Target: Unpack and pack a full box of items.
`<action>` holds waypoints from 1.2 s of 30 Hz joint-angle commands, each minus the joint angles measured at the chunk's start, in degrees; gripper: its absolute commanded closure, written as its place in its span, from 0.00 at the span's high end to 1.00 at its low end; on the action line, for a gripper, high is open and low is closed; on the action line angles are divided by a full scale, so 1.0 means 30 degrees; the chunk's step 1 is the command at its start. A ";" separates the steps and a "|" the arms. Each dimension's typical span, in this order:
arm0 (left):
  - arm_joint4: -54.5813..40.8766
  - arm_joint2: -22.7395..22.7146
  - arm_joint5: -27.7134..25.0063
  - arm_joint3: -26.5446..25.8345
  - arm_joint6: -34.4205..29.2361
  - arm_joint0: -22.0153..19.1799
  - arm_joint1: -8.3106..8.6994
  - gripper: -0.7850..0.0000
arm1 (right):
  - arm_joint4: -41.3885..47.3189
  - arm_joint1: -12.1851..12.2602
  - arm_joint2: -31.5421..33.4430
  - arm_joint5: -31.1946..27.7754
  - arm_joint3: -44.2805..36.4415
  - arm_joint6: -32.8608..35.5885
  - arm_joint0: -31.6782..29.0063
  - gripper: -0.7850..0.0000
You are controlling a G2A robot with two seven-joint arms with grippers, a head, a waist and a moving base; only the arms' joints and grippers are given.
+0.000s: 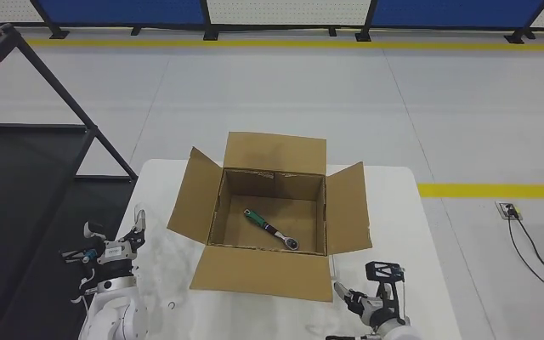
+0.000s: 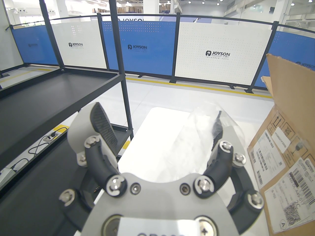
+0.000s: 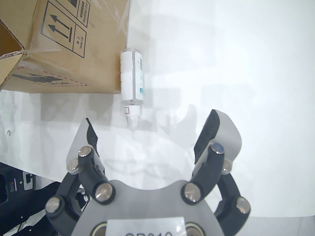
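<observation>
An open cardboard box (image 1: 269, 217) stands mid-table with all its flaps spread. A green-handled ratchet wrench (image 1: 271, 229) lies on its floor. My left gripper (image 2: 157, 116) hovers open off the box's left side (image 2: 283, 148), over the table edge; clear plastic film (image 2: 204, 124) shows by one finger, and I cannot tell whether it touches it. My right gripper (image 3: 150, 121) is open above the table at the box's near right corner (image 3: 61, 37). Just beyond its fingertips a small white bottle (image 3: 132, 82) lies on its side against the box wall, nozzle toward the gripper.
The white table (image 1: 391, 221) has bare room to the right of the box. A black metal shelf rack (image 2: 61, 92) stands close beside the table's left edge. Both arms (image 1: 115, 246) (image 1: 374, 302) sit near the table's front edge.
</observation>
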 commanded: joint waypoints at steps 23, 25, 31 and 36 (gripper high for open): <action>0.0000 0.0000 0.0000 0.0000 0.0000 0.0000 0.0000 1.00 | -0.2684 -0.0052 -0.2672 -0.3858 0.6141 -0.3708 0.3114 1.00; 0.0000 0.0000 0.0000 0.0000 0.0000 0.0000 0.0000 1.00 | -0.2945 -0.0069 -0.2840 -0.3853 0.6268 -0.3484 0.3369 1.00; 0.0000 0.0000 0.0000 0.0000 0.0000 0.0000 0.0000 1.00 | -0.3557 -0.0156 -0.3338 -0.3465 0.6462 -0.3323 0.3912 0.84; 0.0000 0.0000 0.0000 0.0000 0.0000 0.0000 0.0000 1.00 | -0.3847 -0.0190 -0.3414 -0.3254 0.6638 -0.3251 0.4132 0.66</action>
